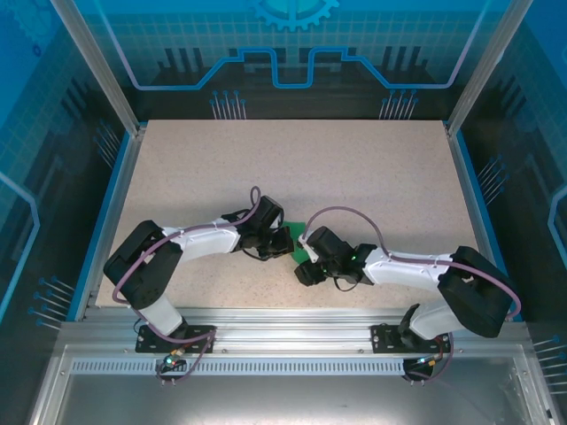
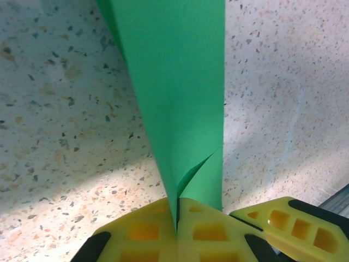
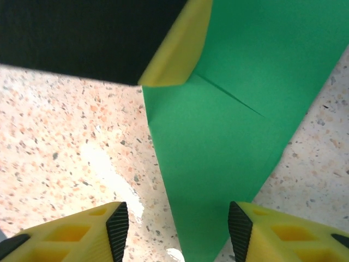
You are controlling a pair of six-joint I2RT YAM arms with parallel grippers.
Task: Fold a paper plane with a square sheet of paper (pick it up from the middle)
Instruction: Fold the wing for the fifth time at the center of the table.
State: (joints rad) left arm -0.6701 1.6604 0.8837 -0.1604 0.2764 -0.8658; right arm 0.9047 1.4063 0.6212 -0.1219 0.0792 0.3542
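- Table (image 1: 292, 159): pale speckled surface with a blue rim, standing inside blue printed walls (image 1: 292, 44) on a metal frame.
- Green paper (image 1: 299, 252): one piece, folded to a narrow wedge with a straight crease across it. It sits toward the near edge of the surface, about midway between the left and right edges, where the two arms meet.
- Paper, from the left wrist: a tall strip (image 2: 180, 98) rising off the surface and narrowing down into the fingers, with one layer curling open just above them.
- Left gripper (image 2: 177, 218): closed, its yellow fingers (image 2: 147, 232) pressed together with the narrow end of the paper pinched between them.
- Right gripper (image 3: 178, 224): jaws apart, its yellow fingers (image 3: 82, 234) with black pads standing either side of the paper's pointed end (image 3: 207, 164). The point is held up off the surface between them. The right-hand pad is at the paper's edge, but whether it touches I cannot tell.
- Yellow finger of the left gripper (image 3: 177, 49), from the right wrist: resting against the paper's upper part.
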